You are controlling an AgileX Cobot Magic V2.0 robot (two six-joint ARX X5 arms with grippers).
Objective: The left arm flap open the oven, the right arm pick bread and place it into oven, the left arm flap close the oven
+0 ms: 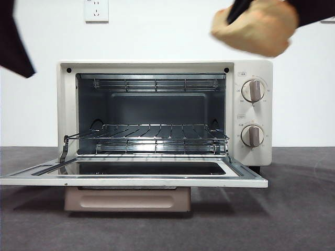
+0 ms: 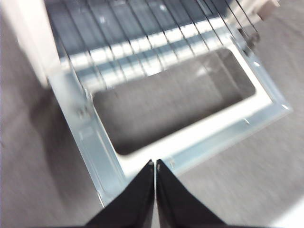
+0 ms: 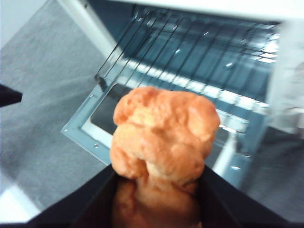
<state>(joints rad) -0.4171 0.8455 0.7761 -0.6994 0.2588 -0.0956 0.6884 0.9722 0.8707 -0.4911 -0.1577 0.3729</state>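
The cream-white oven stands in the middle with its door folded down flat and its wire rack bare. My right gripper is shut on the golden-brown bread and holds it in the air; in the front view the bread is above the oven's top right corner. My left gripper is shut and empty, hovering above the front edge of the open door; the left arm shows at the top left of the front view.
Two knobs sit on the oven's right panel. The beige door handle hangs under the open door. The oven stands on a dark grey table. A white wall socket is behind.
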